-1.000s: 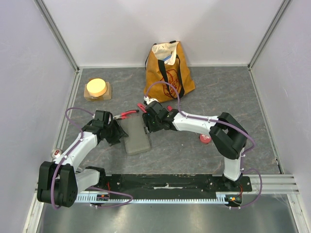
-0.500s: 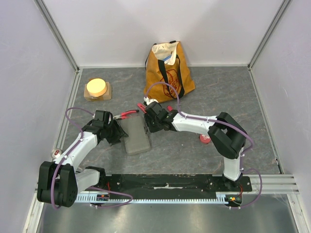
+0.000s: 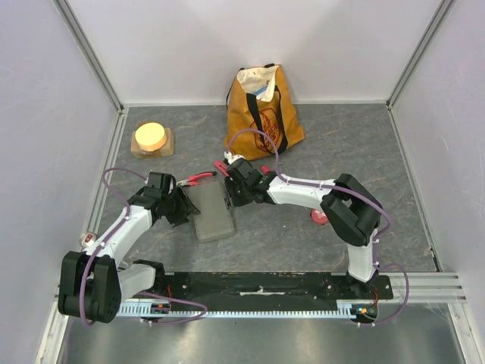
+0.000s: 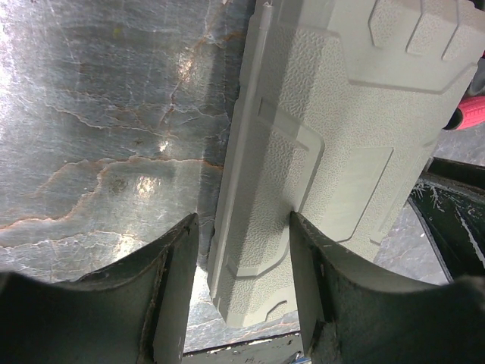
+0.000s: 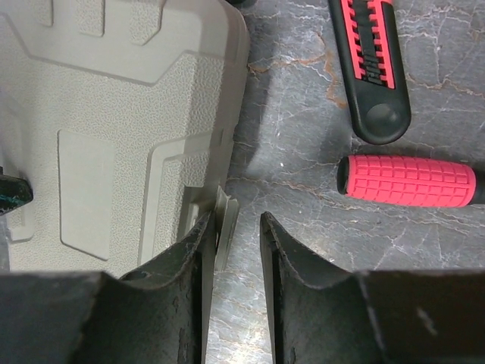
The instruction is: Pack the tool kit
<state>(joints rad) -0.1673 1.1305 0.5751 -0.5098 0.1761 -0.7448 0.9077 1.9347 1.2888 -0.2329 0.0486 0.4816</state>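
Top view: the case (image 3: 214,214), grey with its lid down, lies flat on the table (image 3: 348,152) left of centre, long side running up-frame. An arm reaches in from either side. Loose red-handled tools (image 3: 201,179) lie just beyond its upper end, toward the tote bag (image 3: 261,106) at top centre. The yellow-topped block (image 3: 151,138) sits upper left, well apart. A small red item lies lower right by the right arm, too small to name.

Left gripper (image 4: 242,227): fingers spread, straddling the case's long edge. One is over the textured lid, the other down on the table side with a bright sliver between it and the case wall. Not pinching.

Right gripper (image 5: 236,227): jaws stand narrow but not pressed together. The latch tab (image 5: 226,221) sits in the gap against the left-of-frame finger, and bare table shows between the tab and the other finger. No grip seen. Right of frame are a black-and-red handle (image 5: 371,68) and a red knurled grip (image 5: 409,180), both apart from the case.

Judgement: the tools are outside a closed case, so the lid must come open first. The case reads as stiff moulded plastic, probably light, and likely to skate on the glossy table if pulled from one side. Best handled by bracing the far edge while working the latch tab, which looks thin and may flex or slip out. The pebbled surface should give the pads some purchase. The tool handles look rubbery, so take them mid-handle.
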